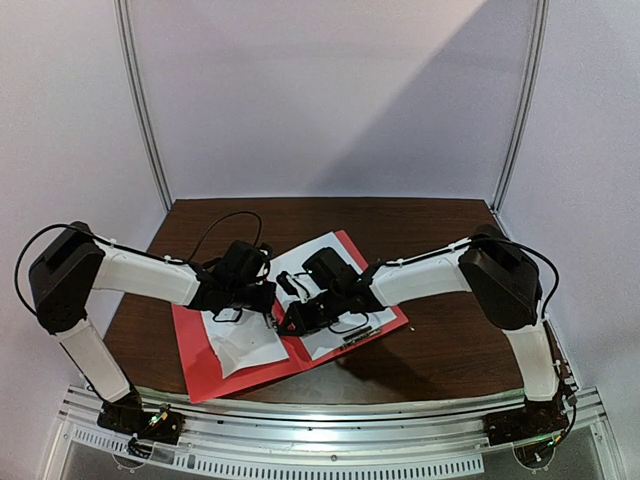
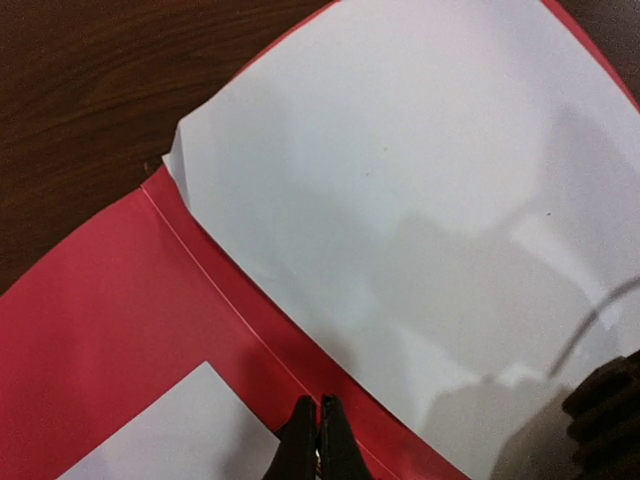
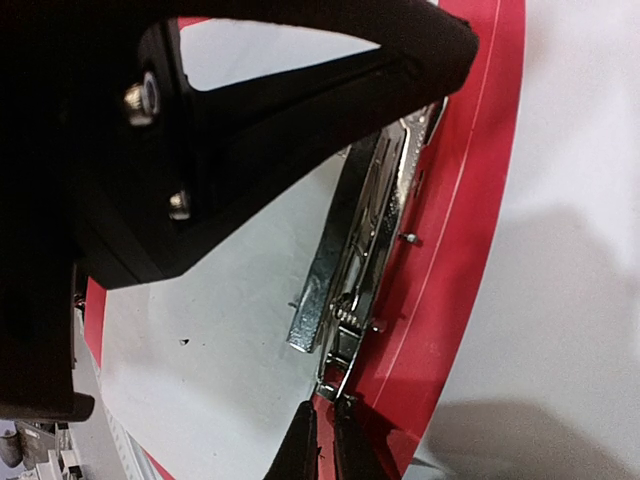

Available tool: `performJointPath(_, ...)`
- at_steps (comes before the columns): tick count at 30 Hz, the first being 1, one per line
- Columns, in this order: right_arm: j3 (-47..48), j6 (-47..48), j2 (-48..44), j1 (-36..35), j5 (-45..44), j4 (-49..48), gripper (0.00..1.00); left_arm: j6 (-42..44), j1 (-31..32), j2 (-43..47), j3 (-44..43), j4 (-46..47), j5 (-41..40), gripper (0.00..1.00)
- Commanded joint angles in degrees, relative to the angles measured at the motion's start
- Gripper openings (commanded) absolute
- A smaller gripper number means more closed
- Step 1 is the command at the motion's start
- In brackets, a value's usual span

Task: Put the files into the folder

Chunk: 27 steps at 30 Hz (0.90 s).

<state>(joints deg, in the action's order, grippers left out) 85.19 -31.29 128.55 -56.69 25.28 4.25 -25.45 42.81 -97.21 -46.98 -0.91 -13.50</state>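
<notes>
Where pale walls (image 1: 330,90) close round, dark wood table (image 1: 450,350), open red folder (image 1: 205,370)

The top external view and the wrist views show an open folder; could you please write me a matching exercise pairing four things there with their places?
Things:
1. thin red card folder
2. large white paper sheet
3. smaller white paper sheet
4. silver metal clip fastener

Places:
A. on the folder's left half
B. just ahead of the right gripper
C. lying open on the brown wooden table
D. covering the folder's right half

Pairs: 1-C, 2-D, 3-A, 4-B.
</notes>
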Motion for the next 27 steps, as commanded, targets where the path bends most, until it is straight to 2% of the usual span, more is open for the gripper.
performJointPath(1,-2.93,-0.47,9.11,-0.13,-12.22,15.26,0.07,-0.49,0.61,-3.92,4.97,-17.56,-0.60,0.00)
performJointPath(14,-2.13,-2.02,10.84,-0.10,-14.56,17.76,0.07,-6.93,2.25,-9.42,7.73,-15.85,-0.45,0.00)
performJointPath(22,-1.83,-2.49,11.40,-0.15,-16.28,19.24,0.06,-10.13,4.30,-6.69,6.48,-21.95,-2.67,0.00)
performJointPath(27,-1.28,-2.79,12.02,-0.15,-16.71,19.92,0.06,-10.74,4.94,-0.61,9.60,-19.86,-1.88,0.00)
